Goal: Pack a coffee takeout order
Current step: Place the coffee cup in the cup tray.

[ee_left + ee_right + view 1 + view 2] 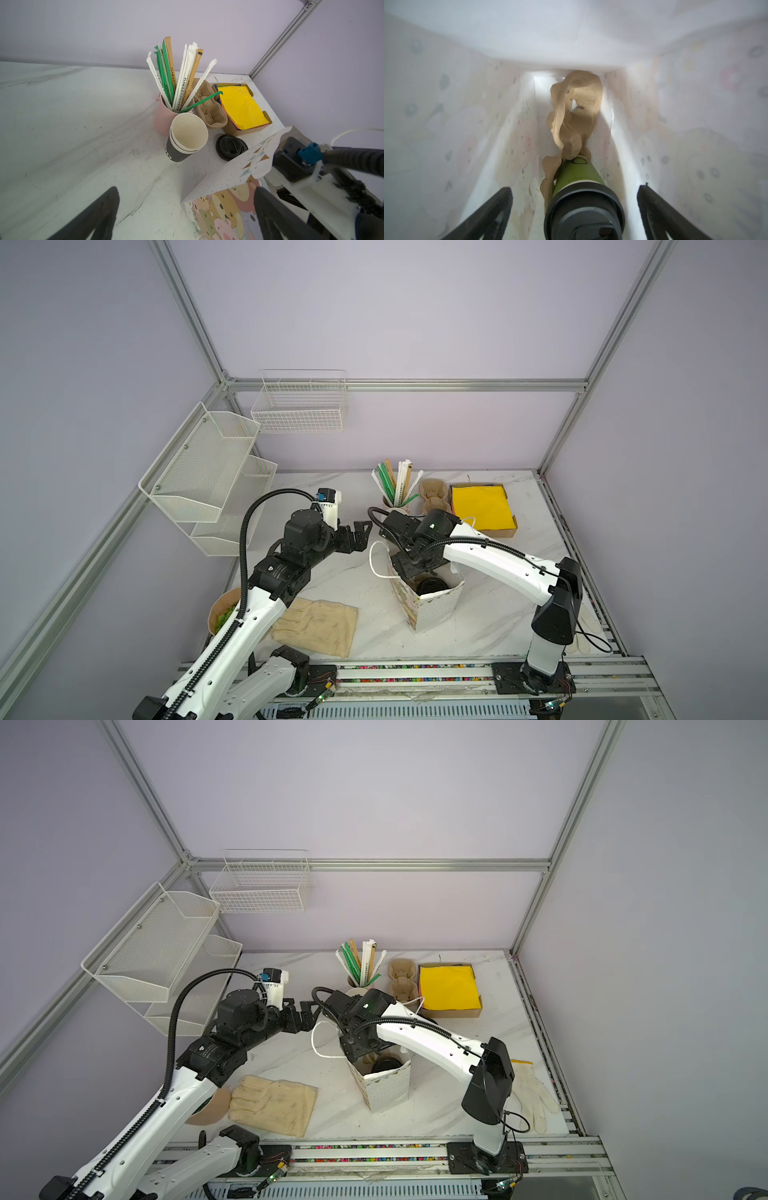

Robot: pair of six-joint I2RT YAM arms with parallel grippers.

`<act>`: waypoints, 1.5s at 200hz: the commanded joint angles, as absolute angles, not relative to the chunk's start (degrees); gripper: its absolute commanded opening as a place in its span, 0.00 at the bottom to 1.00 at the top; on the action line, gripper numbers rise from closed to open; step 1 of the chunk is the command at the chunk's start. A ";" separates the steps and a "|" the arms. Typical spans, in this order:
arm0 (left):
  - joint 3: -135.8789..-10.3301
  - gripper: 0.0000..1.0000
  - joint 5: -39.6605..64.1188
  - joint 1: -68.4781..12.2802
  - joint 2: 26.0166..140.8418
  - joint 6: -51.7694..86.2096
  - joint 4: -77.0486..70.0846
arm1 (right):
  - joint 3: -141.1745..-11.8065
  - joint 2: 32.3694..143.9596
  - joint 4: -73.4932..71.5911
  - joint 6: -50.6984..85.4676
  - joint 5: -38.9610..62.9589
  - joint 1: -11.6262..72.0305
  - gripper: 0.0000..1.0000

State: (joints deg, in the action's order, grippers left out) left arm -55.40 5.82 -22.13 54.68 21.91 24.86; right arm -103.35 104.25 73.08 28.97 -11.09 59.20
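Black-lidded and green-sided, a small paper cup (pixel 583 209) fills the foreground of the right wrist view. It sits deep inside a white paper gift bag (pixel 467 128) printed with cartoon animals, its foot against a brown moulded-pulp cup carrier (pixel 577 112) that lies along the bag's floor. Whether the cup sits in one of the carrier's wells cannot be told.

The right gripper (pixel 575 188) reaches down through the bag's mouth. Its fingers (pixel 500 207) are spread wide on either side of the lid, clear of it and holding nothing. The left gripper (pixel 360 531) hovers just beside the bag's rim near the white cord handle (pixel 376 560), fingers (pixel 99 207) equally wide and empty.

In both top views the bag stands in the middle of the marble-patterned desk (pixel 332 572). The bright yellow paper sheet (pixel 482 506) lies on top in a brown cardboard box (pixel 505 533) at the desk's far side, well apart from the bag and not yet packed.

With the cup down, the step seems to call for a clean exit. The right gripper should rise straight up through the mouth with its fingers kept apart, so that neither clips the lid or drags the thin walls. The cup looks roughly upright, and the left gripper is not well placed to steady the rim.
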 commanded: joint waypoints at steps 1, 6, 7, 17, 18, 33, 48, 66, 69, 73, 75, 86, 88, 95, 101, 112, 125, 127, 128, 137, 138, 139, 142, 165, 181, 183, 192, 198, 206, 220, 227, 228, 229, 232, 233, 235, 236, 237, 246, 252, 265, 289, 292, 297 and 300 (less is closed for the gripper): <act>-53.36 1.00 6.85 -21.66 54.66 22.06 22.67 | -104.82 102.84 74.27 28.44 -13.18 59.51 0.98; -53.38 1.00 6.83 -21.70 54.67 22.06 22.68 | -104.94 102.83 74.25 28.39 -13.26 59.50 0.97; -53.37 1.00 6.84 -21.71 54.67 22.06 22.68 | -105.03 102.88 74.26 28.39 -13.31 59.55 0.97; -53.40 1.00 6.90 -21.71 54.76 22.06 22.68 | -105.51 102.65 74.26 28.31 -13.75 59.51 0.98; -53.42 1.00 6.92 -21.71 54.76 22.06 22.68 | -105.53 102.61 74.27 28.30 -13.82 59.51 0.98; -53.43 1.00 6.90 -21.70 54.84 22.06 22.63 | -106.54 102.32 74.04 28.00 -14.03 59.55 0.97; -53.44 1.00 7.01 -21.68 55.01 22.08 22.68 | -106.95 101.69 73.26 27.45 -13.76 59.50 0.97; -53.44 1.00 7.12 -21.71 55.11 22.10 22.68 | -107.19 101.44 73.23 27.06 -14.18 59.50 0.97; -53.44 1.00 7.12 -21.71 55.15 22.07 22.69 | -107.32 101.43 73.37 27.15 -14.23 59.55 0.97; -53.39 1.00 7.05 -21.65 55.19 22.06 22.72 | -107.50 101.43 73.41 27.09 -14.34 59.53 0.98; -53.43 1.00 7.10 -21.67 55.19 22.06 22.69 | -107.56 101.47 73.46 27.08 -14.26 59.51 0.98; -53.44 1.00 7.11 -21.67 55.28 22.06 22.68 | -107.75 101.17 73.16 26.75 -14.04 59.51 0.97; -53.44 1.00 7.09 -21.70 55.28 22.06 22.68 | -107.93 101.10 73.13 26.66 -13.95 59.57 0.97; -53.44 1.00 7.11 -21.66 55.28 22.06 22.68 | -108.31 100.91 72.95 26.48 -13.80 59.55 0.98; -53.44 1.00 7.11 -21.71 55.35 22.06 22.68 | -108.87 100.77 73.01 26.45 -13.80 59.50 0.97; -53.44 1.00 7.11 -21.69 55.37 22.08 22.69 | -109.72 100.47 72.84 26.22 -13.80 59.56 0.97; -53.44 1.00 7.12 -21.70 55.46 22.06 22.66 | -110.90 100.01 72.76 25.85 -13.62 59.50 0.97; -53.44 1.00 7.08 -21.71 55.46 22.06 22.67 | -111.04 99.95 72.70 25.78 -13.56 59.50 0.97; -53.44 1.00 7.10 -21.71 55.46 22.06 22.67 | -111.11 99.90 72.69 25.76 -13.55 59.50 0.98; -53.44 1.00 7.12 -21.69 55.46 22.01 22.68 | -111.93 99.69 72.69 25.67 -13.26 59.50 0.97; -53.44 1.00 7.12 -21.70 55.46 22.04 22.68 | -112.00 99.68 72.69 25.58 -13.22 59.55 0.97; -53.44 1.00 7.12 -21.70 55.46 22.05 22.68 | -112.07 99.67 72.69 25.58 -13.16 59.52 0.97; -53.44 1.00 7.08 -21.71 55.46 22.00 22.69 | -112.35 99.59 72.67 25.53 -13.04 59.54 0.97; -53.44 1.00 7.03 -21.71 55.46 21.97 22.68 | -114.10 98.71 72.28 25.15 -12.13 59.50 0.97; -53.44 1.00 6.86 -21.71 55.46 21.90 22.68 | -116.14 98.29 72.78 25.14 -12.29 59.50 0.98; -53.44 1.00 6.86 -21.71 55.46 21.89 22.68 | -116.35 98.20 72.78 25.09 -12.35 59.50 0.98; -53.44 1.00 6.75 -21.71 55.46 21.88 22.69 | -117.37 97.80 72.78 24.84 -12.54 59.51 0.98; -53.44 1.00 6.77 -21.71 55.46 21.88 22.68 | -118.04 97.57 72.69 24.72 -12.80 59.53 0.98; -53.44 1.00 6.68 -21.71 55.55 21.88 22.68 | -118.84 97.22 72.67 24.45 -13.12 59.50 0.97; -53.51 1.00 6.45 -21.71 55.71 21.80 22.67 | -120.18 96.70 72.00 23.83 -13.23 59.51 0.97; -53.53 1.00 6.32 -21.71 55.79 21.82 22.60 | -121.18 96.59 71.69 23.61 -13.47 59.50 0.97; -53.53 1.00 6.32 -21.71 55.80 21.81 22.55 | -121.32 96.59 71.66 23.58 -13.50 59.50 0.97; -53.53 1.00 6.33 -21.71 55.81 21.80 22.52 | -121.48 96.55 71.60 23.57 -13.56 59.50 0.97; -53.60 1.00 6.25 -21.72 55.95 21.80 22.44 | -121.79 96.43 71.46 23.49 -13.76 59.50 0.98; -53.61 1.00 6.25 -21.71 55.97 21.80 22.42 | -121.93 96.38 71.37 23.43 -13.82 59.50 0.98; -53.68 1.00 6.13 -21.64 56.05 21.80 22.42 | -122.13 96.34 71.21 23.39 -13.98 59.50 0.98; -53.73 1.00 6.10 -21.68 56.11 21.80 22.41 | -122.24 96.29 71.11 23.34 -14.02 59.50 0.98; -53.76 1.00 6.08 -21.69 56.18 21.80 22.37 | -122.33 96.27 71.07 23.32 -14.09 59.50 0.97; -54.17 1.00 5.76 -21.71 56.78 22.16 22.35 | -123.61 95.94 70.40 22.70 -14.88 59.50 0.98; -54.58 1.00 6.00 -21.70 57.30 22.70 22.32 | -124.40 95.76 69.88 22.37 -15.81 59.50 0.97; -55.79 1.00 6.65 -21.71 58.66 24.19 22.15 | -125.45 95.07 68.27 22.08 -18.29 59.50 0.97; -60.28 1.00 5.97 -21.53 62.27 27.04 23.48 | -124.89 93.04 64.08 22.23 -22.85 59.24 0.97; -61.06 1.00 5.78 -21.53 62.84 27.29 23.68 | -124.58 92.72 63.46 22.23 -23.16 59.17 0.97; -62.32 1.00 5.44 -21.47 63.85 27.65 23.90 | -124.09 92.12 62.42 22.24 -23.67 59.00 0.97; -63.11 1.00 5.18 -21.45 64.53 27.80 24.17 | -123.85 91.78 61.75 22.26 -24.03 58.93 0.97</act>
State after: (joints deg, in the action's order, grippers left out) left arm -55.64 6.02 -22.13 61.39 24.53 24.47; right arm -124.16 95.04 67.16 22.90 -18.20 59.18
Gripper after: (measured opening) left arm 0.997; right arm 0.974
